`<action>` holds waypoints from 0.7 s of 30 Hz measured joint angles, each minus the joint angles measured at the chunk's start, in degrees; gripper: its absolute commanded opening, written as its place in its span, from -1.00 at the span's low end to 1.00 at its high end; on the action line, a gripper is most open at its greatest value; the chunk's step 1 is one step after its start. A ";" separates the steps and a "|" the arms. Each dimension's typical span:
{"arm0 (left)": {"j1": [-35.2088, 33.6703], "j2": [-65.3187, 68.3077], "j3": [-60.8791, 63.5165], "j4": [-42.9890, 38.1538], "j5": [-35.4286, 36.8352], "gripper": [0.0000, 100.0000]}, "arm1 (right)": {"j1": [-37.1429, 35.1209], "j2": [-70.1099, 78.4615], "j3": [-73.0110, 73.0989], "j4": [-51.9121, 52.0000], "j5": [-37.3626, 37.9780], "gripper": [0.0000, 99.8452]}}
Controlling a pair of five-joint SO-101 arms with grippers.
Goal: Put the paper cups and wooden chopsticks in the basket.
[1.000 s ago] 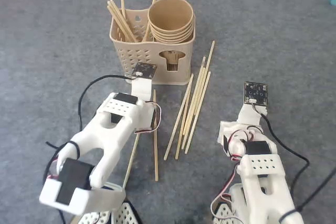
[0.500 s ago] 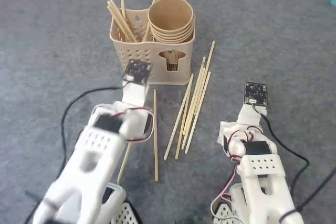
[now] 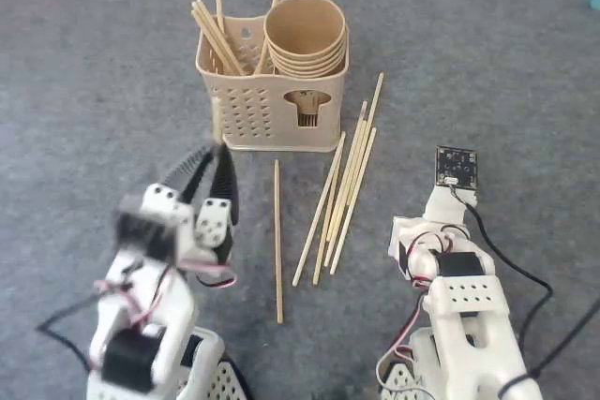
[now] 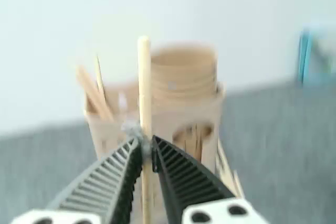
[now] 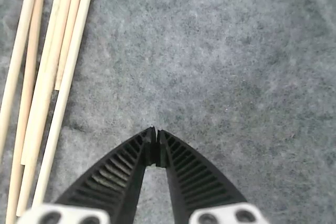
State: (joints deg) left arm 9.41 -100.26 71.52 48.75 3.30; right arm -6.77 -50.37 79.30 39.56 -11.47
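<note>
Grey felt table (image 3: 94, 91), white wall (image 4: 220, 9) behind — left claw (image 4: 146, 146) clamped on chopstick (image 4: 144, 77), right claw (image 5: 156, 139) together.

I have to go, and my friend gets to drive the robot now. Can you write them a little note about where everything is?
Left end effector: shut on one chopstick, held upright in front of the basket.
Right end effector: shut, empty, over the carpet beside the loose chopsticks.
Done: paper cups are stacked in one basket compartment, and the stowed chopsticks are in the other.
Left: drop in the held chopstick, then collect the loose chopsticks from the carpet.
</note>
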 measured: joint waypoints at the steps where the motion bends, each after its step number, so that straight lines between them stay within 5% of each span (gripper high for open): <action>1: -0.18 -2.37 0.62 -2.73 0.00 -0.97 | 0.00 0.00 0.00 0.00 0.00 -0.99; 15: -4.04 4.92 1.05 -57.05 -0.35 -0.97 | 0.00 0.00 0.00 0.00 0.00 -0.99; 21: -4.04 18.55 -1.05 -71.74 -0.35 -0.97 | 0.00 0.00 0.00 0.00 0.00 -0.99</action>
State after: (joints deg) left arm 5.36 -81.71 70.46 -22.99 2.95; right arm -6.77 -50.37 79.30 39.56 -11.47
